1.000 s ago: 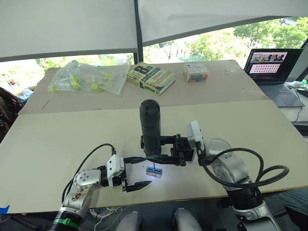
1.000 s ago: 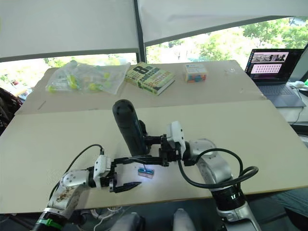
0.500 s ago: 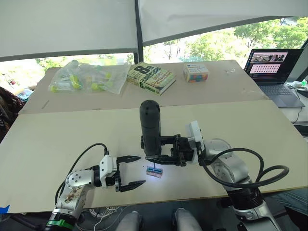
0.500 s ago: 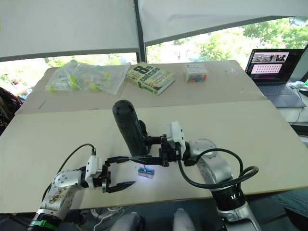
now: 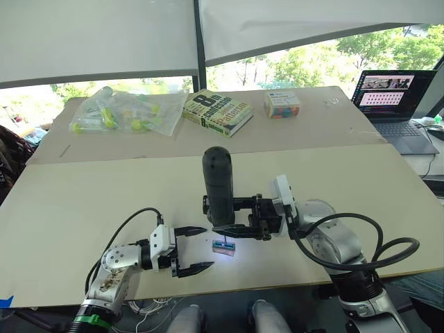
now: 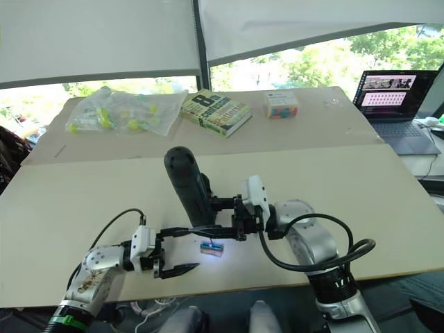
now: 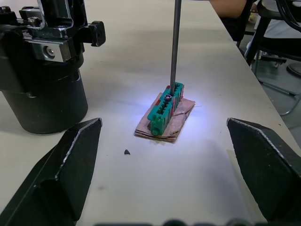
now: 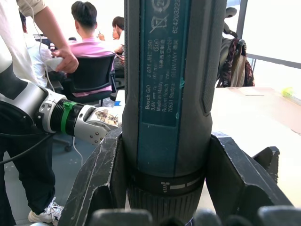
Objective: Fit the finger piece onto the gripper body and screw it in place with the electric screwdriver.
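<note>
My right gripper (image 5: pixel 211 216) is shut on the electric screwdriver (image 5: pixel 218 182), a thick black cylinder held upright, with its body also close up (image 8: pixel 171 94). Its thin metal bit (image 7: pixel 175 42) comes straight down onto a small tan-and-green block (image 5: pixel 223 247) lying in the tool's light on the board. My left gripper (image 5: pixel 207 247) is open just left of that block, holding nothing, with one finger (image 7: pixel 75 160) on each side of the block (image 7: pixel 164 113) and well clear of it. No loose finger piece or gripper body is in view.
At the back of the table lie a book (image 5: pixel 216 111), a clear bag of yellow-green items (image 5: pixel 121 111) and a small box (image 5: pixel 282 105). A laptop (image 5: pixel 395 104) stands at the far right. The board's front edge (image 5: pixel 277 277) runs just below the grippers. Seated people (image 8: pixel 89 42) are behind.
My left gripper drew back to the left from the block, then came a little way back toward it, staying open. The right gripper and screwdriver barely moved.
</note>
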Robot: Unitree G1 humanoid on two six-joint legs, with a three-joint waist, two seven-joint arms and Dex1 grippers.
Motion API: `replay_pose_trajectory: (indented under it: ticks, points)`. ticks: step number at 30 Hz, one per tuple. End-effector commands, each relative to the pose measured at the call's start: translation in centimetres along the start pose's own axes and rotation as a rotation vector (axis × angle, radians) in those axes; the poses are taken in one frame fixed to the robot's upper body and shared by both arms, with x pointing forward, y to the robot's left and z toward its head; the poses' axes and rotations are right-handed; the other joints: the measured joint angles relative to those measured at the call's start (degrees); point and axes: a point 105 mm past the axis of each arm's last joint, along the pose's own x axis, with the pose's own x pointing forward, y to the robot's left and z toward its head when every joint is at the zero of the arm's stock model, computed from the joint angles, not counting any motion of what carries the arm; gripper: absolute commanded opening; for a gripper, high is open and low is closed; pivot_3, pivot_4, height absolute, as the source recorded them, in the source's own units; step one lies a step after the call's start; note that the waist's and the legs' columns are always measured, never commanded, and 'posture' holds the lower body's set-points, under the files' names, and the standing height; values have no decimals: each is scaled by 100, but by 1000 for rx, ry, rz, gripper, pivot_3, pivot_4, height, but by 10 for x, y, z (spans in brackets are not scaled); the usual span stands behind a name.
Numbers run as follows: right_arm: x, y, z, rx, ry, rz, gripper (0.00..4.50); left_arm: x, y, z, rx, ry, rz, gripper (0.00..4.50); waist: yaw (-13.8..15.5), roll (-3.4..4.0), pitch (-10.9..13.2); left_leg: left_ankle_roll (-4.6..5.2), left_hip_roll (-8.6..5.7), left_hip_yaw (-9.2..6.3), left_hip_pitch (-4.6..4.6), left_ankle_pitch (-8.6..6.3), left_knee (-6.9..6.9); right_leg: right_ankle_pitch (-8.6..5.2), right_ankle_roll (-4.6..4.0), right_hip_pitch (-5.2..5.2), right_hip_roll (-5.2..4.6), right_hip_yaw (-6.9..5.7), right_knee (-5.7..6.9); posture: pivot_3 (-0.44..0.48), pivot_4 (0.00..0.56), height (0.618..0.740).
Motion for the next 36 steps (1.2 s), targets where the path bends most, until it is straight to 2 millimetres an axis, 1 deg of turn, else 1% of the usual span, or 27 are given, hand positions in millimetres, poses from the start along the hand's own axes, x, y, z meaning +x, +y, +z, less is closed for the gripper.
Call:
replay_pose_trajectory:
  ticks: [1, 12, 23, 36]
  points:
    - [2, 3, 18, -47, -50, 30, 1915, 2, 2, 3, 26, -6, -2, 4487, 0, 0, 0, 0, 0, 0, 0, 0, 0, 0, 0, 0, 0, 0, 0, 0, 150, 737]
    - [0, 1, 28, -52, -62, 43, 1915, 3, 3, 2, 22, -1, 5, 4487, 1, 0, 0, 0, 0, 0, 1, 0, 0, 0, 0, 1, 0, 0, 0, 0, 150, 737]
    - [0, -2, 36, -52, -114, 33, 1915, 4, 3, 4, 21, 0, 7, 4487, 1, 0, 0, 0, 0, 0, 1, 0, 0, 0, 0, 1, 0, 0, 0, 0, 150, 737]
    - [4, -3, 25, -36, -99, 19, 1915, 5, 3, 6, 26, -1, -4, 4487, -2, 0, 0, 0, 0, 0, 0, 0, 0, 0, 0, 0, 0, 0, 0, 0, 150, 737]
